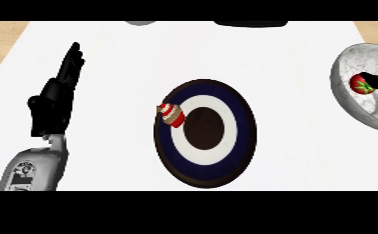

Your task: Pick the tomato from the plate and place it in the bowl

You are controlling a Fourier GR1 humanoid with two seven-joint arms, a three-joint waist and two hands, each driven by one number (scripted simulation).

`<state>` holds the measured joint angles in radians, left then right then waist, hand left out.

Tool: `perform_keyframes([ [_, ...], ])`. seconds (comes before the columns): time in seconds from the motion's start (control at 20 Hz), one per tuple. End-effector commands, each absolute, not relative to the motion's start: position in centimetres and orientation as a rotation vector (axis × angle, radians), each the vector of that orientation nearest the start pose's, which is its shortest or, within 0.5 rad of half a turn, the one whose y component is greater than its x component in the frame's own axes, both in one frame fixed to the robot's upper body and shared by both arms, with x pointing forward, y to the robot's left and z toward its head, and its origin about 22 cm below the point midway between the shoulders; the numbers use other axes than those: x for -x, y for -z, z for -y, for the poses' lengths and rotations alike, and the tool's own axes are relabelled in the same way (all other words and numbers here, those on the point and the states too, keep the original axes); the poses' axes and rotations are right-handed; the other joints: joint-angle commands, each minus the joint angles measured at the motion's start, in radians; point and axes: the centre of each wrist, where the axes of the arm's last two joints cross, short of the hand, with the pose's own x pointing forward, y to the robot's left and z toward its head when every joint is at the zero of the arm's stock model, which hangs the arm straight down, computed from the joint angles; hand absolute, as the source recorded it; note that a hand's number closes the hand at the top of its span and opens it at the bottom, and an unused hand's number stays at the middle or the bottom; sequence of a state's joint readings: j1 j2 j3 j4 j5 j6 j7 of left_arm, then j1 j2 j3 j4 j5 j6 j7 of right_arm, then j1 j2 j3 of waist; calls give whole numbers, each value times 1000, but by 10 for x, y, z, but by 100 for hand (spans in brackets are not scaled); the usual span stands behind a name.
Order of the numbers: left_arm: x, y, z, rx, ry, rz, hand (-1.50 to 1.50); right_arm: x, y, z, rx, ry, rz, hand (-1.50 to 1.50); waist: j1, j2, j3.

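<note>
Resting in the bowl [347, 85], the tomato [362, 84] lies well apart from the left robot hand [55, 103], fingers straight.

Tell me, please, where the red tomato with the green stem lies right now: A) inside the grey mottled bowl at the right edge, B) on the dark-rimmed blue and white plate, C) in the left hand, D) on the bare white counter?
A: the red tomato sits inside the grey mottled bowl.

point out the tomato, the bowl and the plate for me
tomato [361, 84]: head view, on its red skin beside the green stem.
bowl [345, 63]: head view, on its grey inner wall.
plate [240, 109]: head view, on its blue ring.
</note>
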<state>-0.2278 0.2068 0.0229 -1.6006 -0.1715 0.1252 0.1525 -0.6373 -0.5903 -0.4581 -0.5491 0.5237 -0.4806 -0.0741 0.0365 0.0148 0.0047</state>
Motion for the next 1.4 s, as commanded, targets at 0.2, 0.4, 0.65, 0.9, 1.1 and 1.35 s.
perform_keyframes([
  [0.2,-295,-94,-251,-378,188,1660,0,-336,-56,479,1173,154,1461,-150,-7,-2,0],
  [0.4,-286,-93,-260,-376,174,1668,0,-335,-67,491,1146,237,1485,-150,-7,-6,-2],
  [0.65,-281,-62,-259,-395,179,1657,0,-290,-44,521,1054,298,1527,-150,-33,-12,-3],
  [0.9,-288,-78,-284,-412,142,1634,0,-256,-44,540,936,333,1594,-150,-57,-21,-6],
  [1.1,-288,-69,-258,-414,129,1627,0,-221,-24,543,861,302,1641,-150,-62,-21,-6],
  [1.35,-279,-77,-271,-404,160,1633,0,-189,-32,538,809,232,1647,-150,-57,-22,-7],
])
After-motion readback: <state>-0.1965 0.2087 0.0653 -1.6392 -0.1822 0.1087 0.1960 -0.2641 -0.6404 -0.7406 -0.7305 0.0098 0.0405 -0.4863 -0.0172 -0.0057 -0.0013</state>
